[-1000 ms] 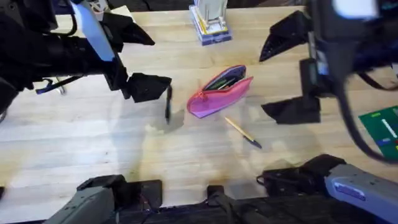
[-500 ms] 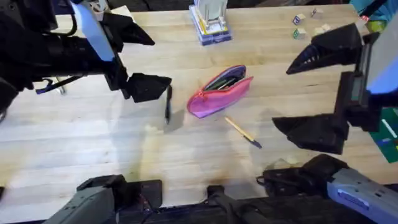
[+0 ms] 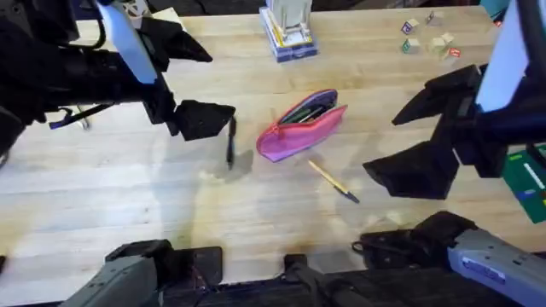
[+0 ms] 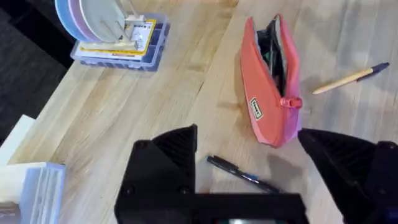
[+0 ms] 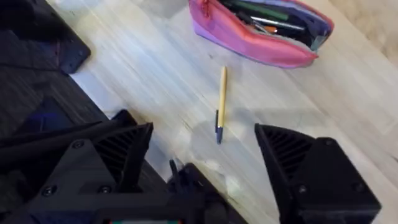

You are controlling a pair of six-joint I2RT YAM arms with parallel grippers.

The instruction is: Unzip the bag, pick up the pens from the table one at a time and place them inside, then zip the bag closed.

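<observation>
Bag [image 3: 300,126] is unzipped mid-table [image 3: 128,196]; black pen [image 3: 230,141] is below wide-spread left gripper [image 3: 192,81]; yellow pen [image 3: 333,182] lies in clear wood beside wide-spread right gripper [image 3: 418,136].

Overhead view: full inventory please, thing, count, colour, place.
bag: 1, pink, table centre, unzipped
black pen: 1, left of bag, below the left pincer's open fingers
yellow pen: 1, dark tip, on the table in front of bag
plate rack: 1, pale with blue tray, far centre
small blocks: several, mixed colours, far right
green board: 1, right edge
left pincer: 1, black, left of bag
right pincer: 1, black, open, right of bag
</observation>
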